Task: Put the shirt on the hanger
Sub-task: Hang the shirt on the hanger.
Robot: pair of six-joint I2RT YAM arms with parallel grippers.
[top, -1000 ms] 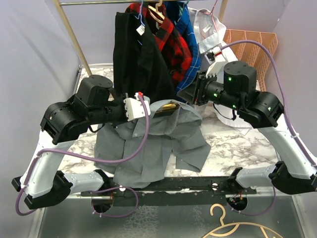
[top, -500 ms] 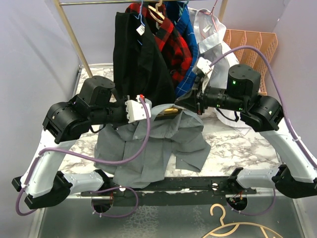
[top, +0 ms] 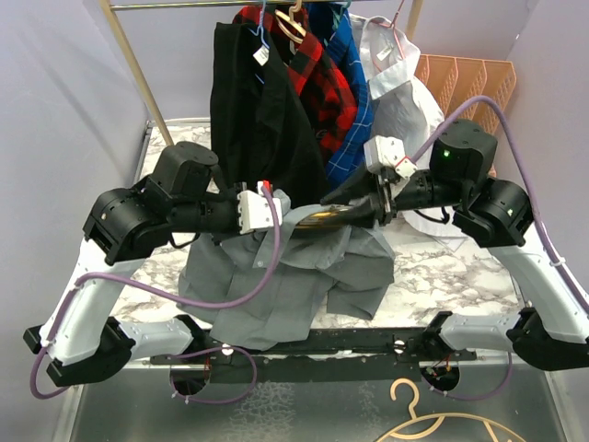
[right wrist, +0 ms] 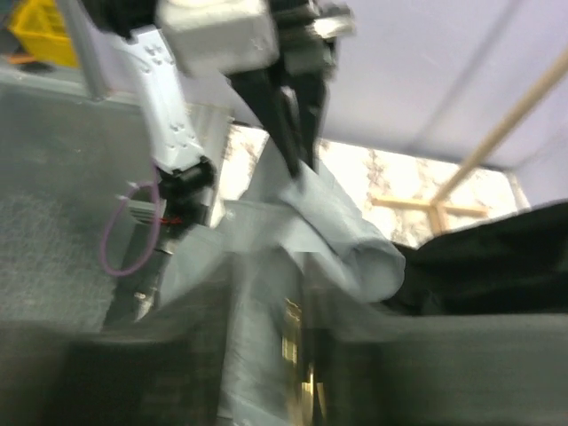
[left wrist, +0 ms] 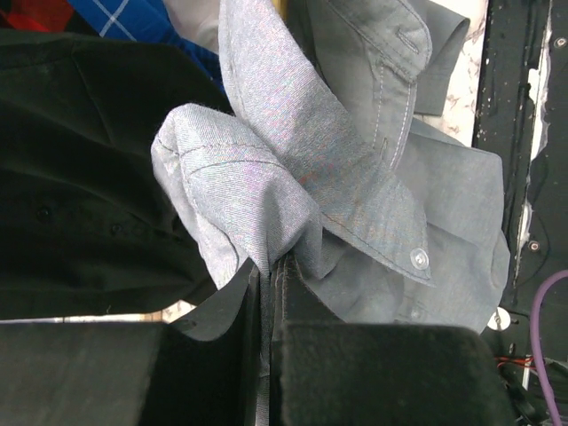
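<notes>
The marble table [top: 442,267] is carrying the lower body of the shirt [top: 294,285]. The shirt is lying crumpled at near-centre, while its collar end is being held raised off the surface toward the far side. That end is hanging just in front of the black garment [top: 253,101].

The raised position is probably giving clearance for threading the hanger inside the shoulders. The hanger [top: 324,217] is showing as a short yellow-gold length between the two grippers, and grey cloth is covering most of it.

The left gripper [left wrist: 269,288] is pinching a fold by the collar, jaws together on the cloth, which is anchoring the left side of the garment. The right gripper [top: 366,210] is sitting at the hanger's right end. Its wrist view is blurred, but its jaws are opening, not clamped.
</notes>
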